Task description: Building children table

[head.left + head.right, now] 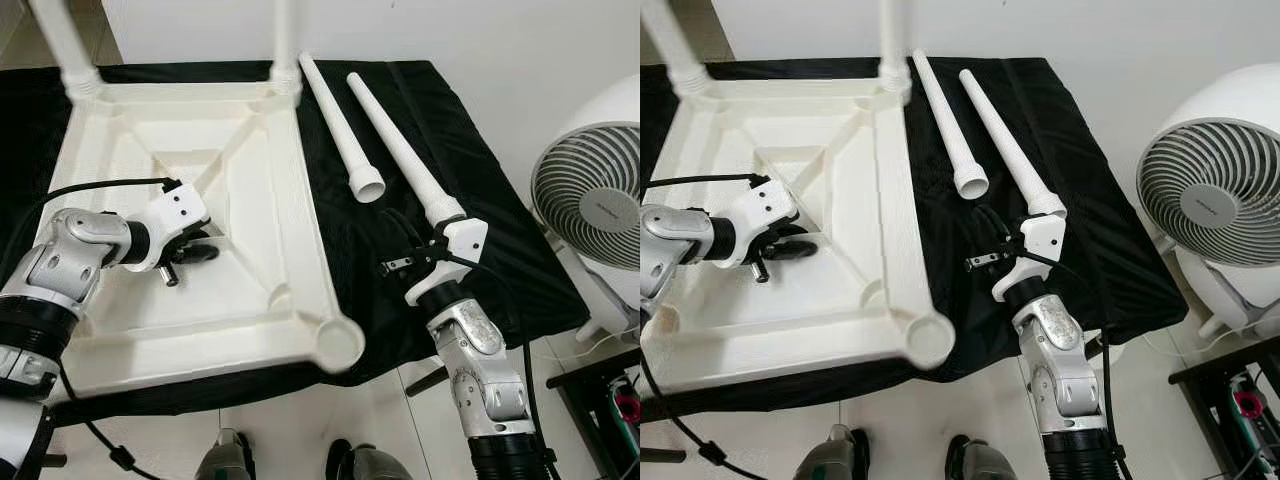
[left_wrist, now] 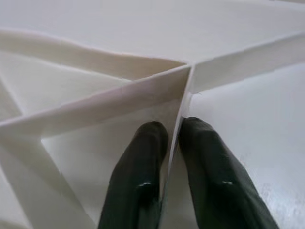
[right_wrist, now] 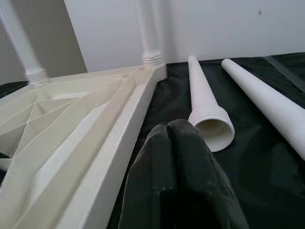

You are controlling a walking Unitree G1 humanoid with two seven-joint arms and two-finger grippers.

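Note:
The white table top lies upside down on a black cloth. Two white legs stand in its far corner sockets. The near right socket holds nothing. Two loose legs lie side by side on the cloth to the right. My left gripper reaches inside the top, its fingers shut on a thin rib. My right gripper rests low over the cloth, shut and holding nothing, pointing at the open end of the nearer loose leg.
A white round fan stands on the floor at the right, with a dark stand in front of it. The cloth's front edge hangs over a pale floor, where my feet show. A white wall is right behind.

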